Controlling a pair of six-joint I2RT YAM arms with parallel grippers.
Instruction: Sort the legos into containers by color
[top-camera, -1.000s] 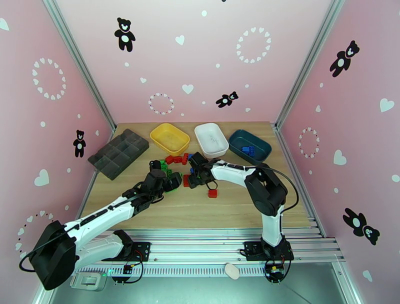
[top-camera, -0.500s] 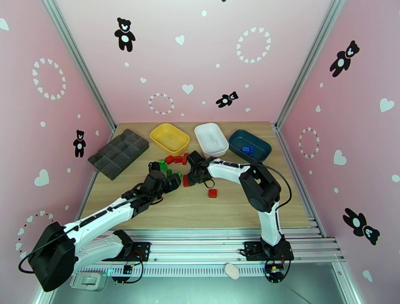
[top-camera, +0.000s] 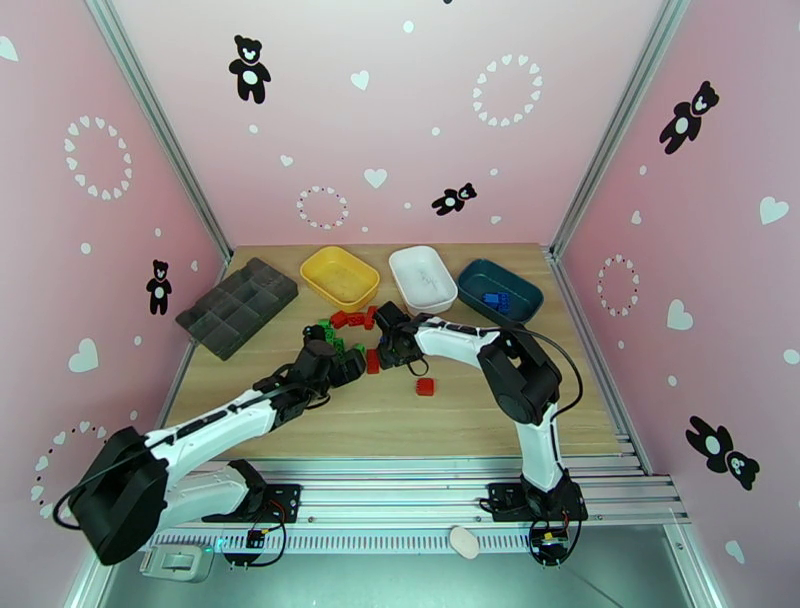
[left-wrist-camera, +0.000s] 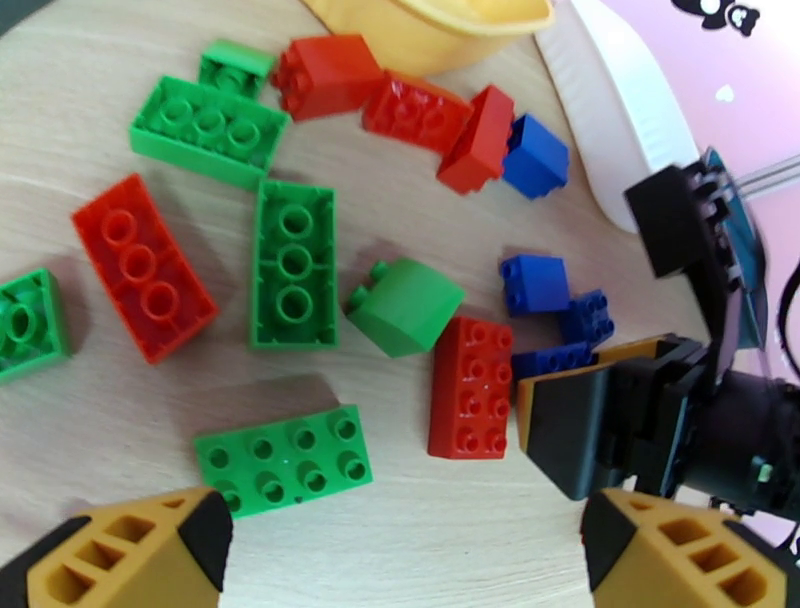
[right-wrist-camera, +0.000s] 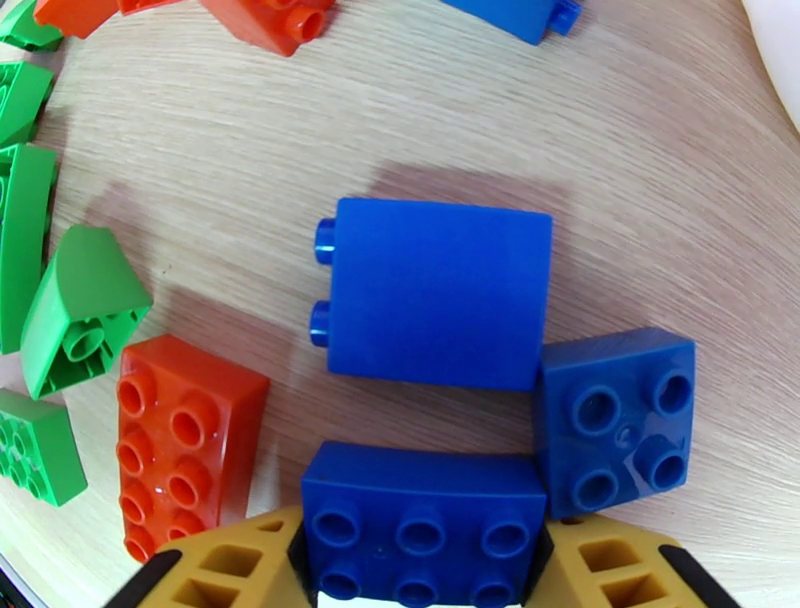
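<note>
narrowed over the last second, with the right gripper (right-wrist-camera: 425, 570) now pinching a blue six-stud brick (right-wrist-camera: 425, 500) just in front of the white tray (top-camera: 423, 278). left gripper (left-wrist-camera: 400, 550) spread wide, holding nothing, over the mixed legos (left-wrist-camera: 292, 262) off that tray's front left. sorted so far, seemingly: only blue bricks (top-camera: 495, 299) in the dark teal tray (top-camera: 478, 278) right of the white tray; most yet to go. pale wood tabletop (top-camera: 400, 425), pink bear-and-heart walls (top-camera: 330, 120).

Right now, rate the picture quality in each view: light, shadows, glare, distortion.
Top external: even light, the wide lens splaying the walls, legos tiny. Left wrist: sharp, soft shadows, white glare on one red brick. Right wrist: close and sharp, edges bowed; the blue brick on its side throws a soft shadow toward the frame's top.
</note>
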